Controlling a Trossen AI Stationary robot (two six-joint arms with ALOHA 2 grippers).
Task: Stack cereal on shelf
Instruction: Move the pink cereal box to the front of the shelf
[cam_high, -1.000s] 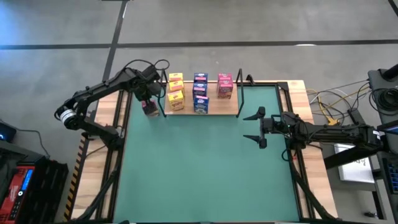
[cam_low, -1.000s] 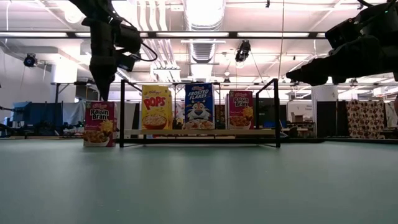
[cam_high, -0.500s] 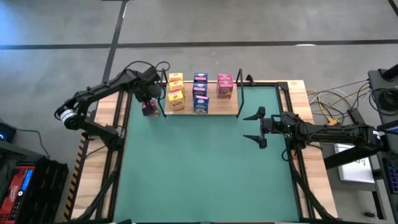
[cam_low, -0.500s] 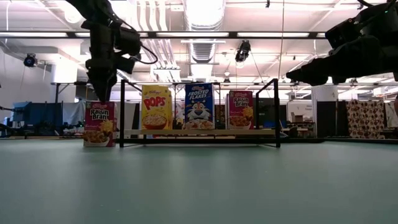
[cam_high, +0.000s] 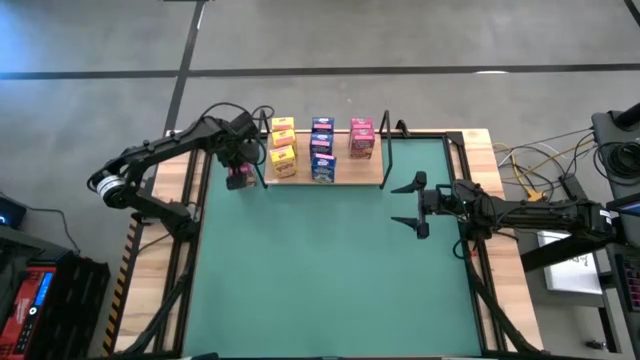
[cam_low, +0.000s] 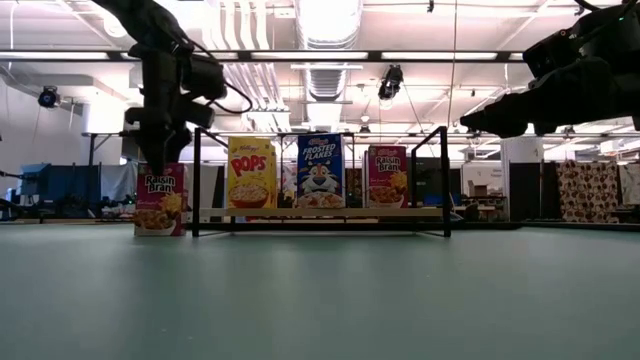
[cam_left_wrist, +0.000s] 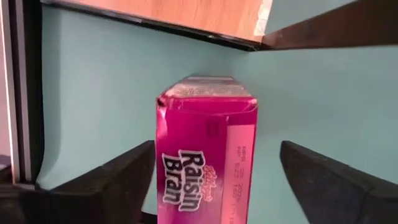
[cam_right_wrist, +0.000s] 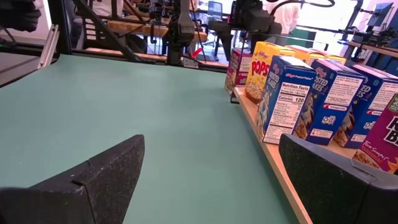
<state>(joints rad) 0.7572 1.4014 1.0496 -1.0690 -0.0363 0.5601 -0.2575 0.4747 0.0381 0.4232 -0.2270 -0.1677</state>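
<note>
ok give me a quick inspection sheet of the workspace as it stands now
surface: green mat on a wooden table, bare in front of the shelf
job's things: shelf holds yellow Pops, blue Frosted Flakes and pink Raisin Bran boxes; one Raisin Bran box stands upright on the mat just off the shelf's left end
clutter: nothing seen
grippers: left tool right above that Raisin Bran box, fingers open either side of its top; right tool open, raised over the mat's right side, holding nothing
cables: yellow and white cables off the table, beyond its right edge
surroundings: grey floor, equipment beside the table
</note>
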